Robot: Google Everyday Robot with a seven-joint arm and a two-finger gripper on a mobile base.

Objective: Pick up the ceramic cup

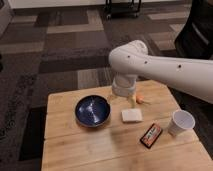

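Observation:
The ceramic cup (181,122) is small, white and tapered. It stands upright near the right edge of the wooden table (90,150). My white arm reaches in from the right and bends down at the back middle of the table. The gripper (123,93) hangs below the wrist, well above the tabletop between the blue bowl and a small orange thing. It is well to the left of and behind the cup, and holds nothing that I can see.
A wide dark blue bowl (93,111) sits left of centre. A white block (132,116) lies beside it, a small orange thing (142,99) behind that, and a dark snack bar (151,135) left of the cup. Patterned carpet surrounds the table.

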